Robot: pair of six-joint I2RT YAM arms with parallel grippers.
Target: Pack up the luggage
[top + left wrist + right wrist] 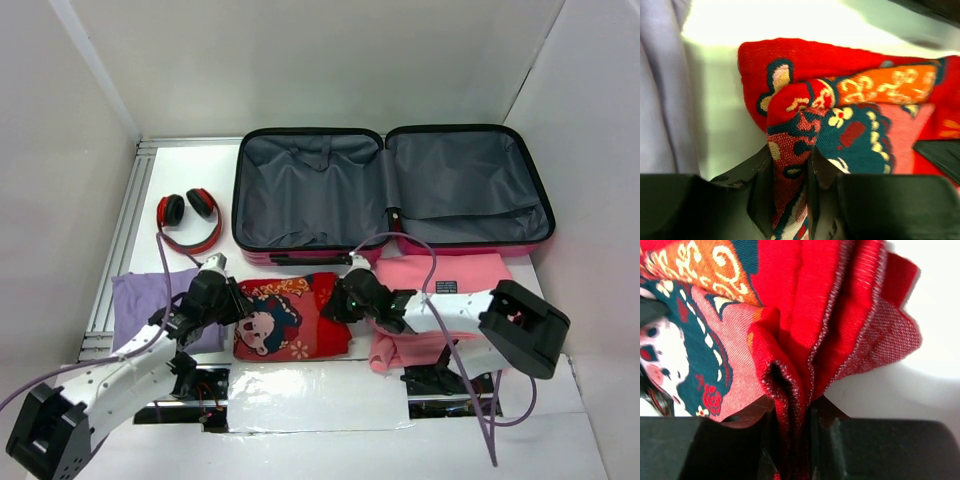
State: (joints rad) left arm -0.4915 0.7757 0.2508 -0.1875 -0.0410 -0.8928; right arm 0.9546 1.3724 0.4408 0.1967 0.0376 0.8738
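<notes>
The luggage (310, 190) has grey lining, a black rim and a magenta-pink shell edge. In front of the luggage lie a folded cloth (290, 315), red with a cartoon face and teal, orange and cream motifs, a plain pink garment (445, 272) and a lilac cloth (135, 300). Left of the luggage, the headphones (188, 215) are red and black.

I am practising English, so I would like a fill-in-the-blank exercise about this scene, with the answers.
1. The luggage lies ___, its grey lining bare.
2. In the top view, the headphones lie to its ___.
3. Exactly ___ grippers pinch the red cloth: the left gripper and the right gripper.
Answers: open; left; two.
</notes>
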